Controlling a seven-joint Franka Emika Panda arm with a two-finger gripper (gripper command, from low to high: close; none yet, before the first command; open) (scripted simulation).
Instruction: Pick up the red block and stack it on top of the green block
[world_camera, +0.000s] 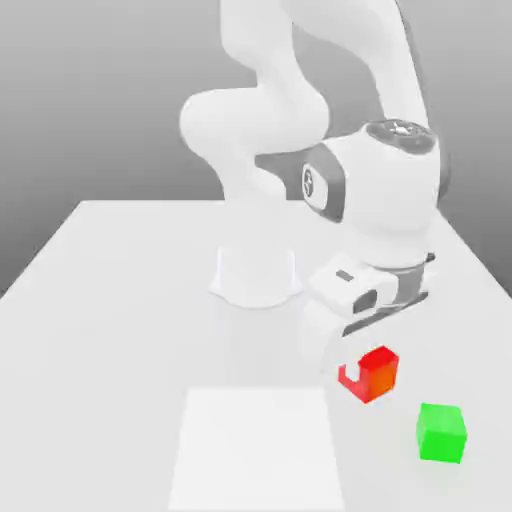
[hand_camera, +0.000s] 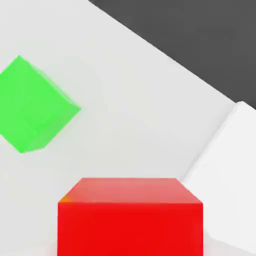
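The red block (world_camera: 376, 378) is held above the white table toward the exterior view's right, near the front. My gripper (world_camera: 362, 366) has hold of it, and the white hand hides the block's upper left corner. In the hand view the red block (hand_camera: 130, 217) is very close and squarely lined up with the camera. The green block (world_camera: 441, 432) stands apart from it on the table, further to the exterior view's right and nearer the front. It is turned at an angle in the hand view (hand_camera: 35, 105). Nothing rests on the green block.
The arm's white base (world_camera: 255, 275) stands at the middle of the table (world_camera: 110, 300), behind the blocks. A slightly brighter white square patch (world_camera: 258, 445) lies flat at the front centre, to the exterior view's left of the red block.
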